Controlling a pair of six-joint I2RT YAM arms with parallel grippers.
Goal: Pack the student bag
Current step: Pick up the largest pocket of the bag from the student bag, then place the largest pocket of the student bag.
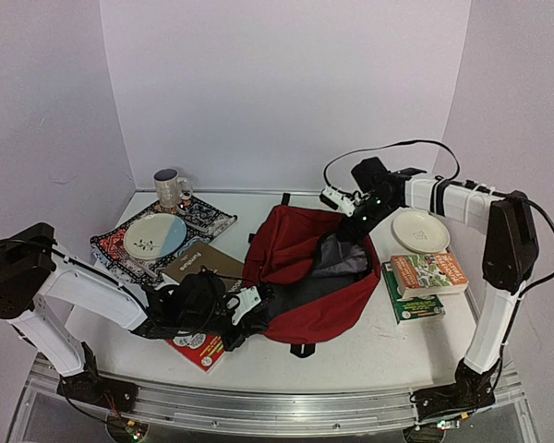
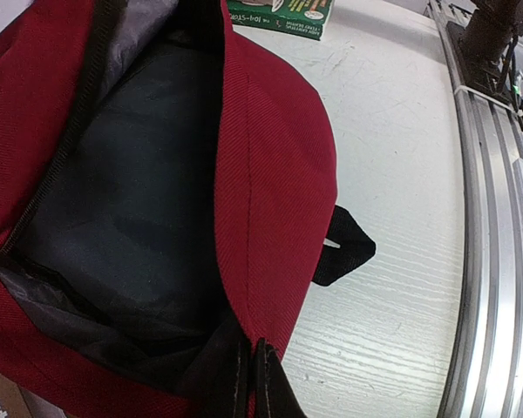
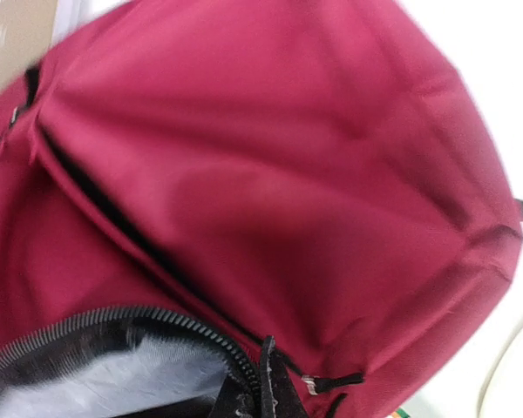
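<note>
Pinching the student bag (image 1: 300,277) by its rim, left gripper (image 1: 256,300) and right gripper (image 1: 355,228) hold it open, apparently empty; books (image 1: 429,274) beside it lie unpacked.

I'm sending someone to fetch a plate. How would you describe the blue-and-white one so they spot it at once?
Left of the big dark red backpack, a dark patterned mat lies on the table. The plate sits on that mat, on the near side of a mug. It is half pale blue, half white, unlike the plain cream plate right of the bag.
</note>
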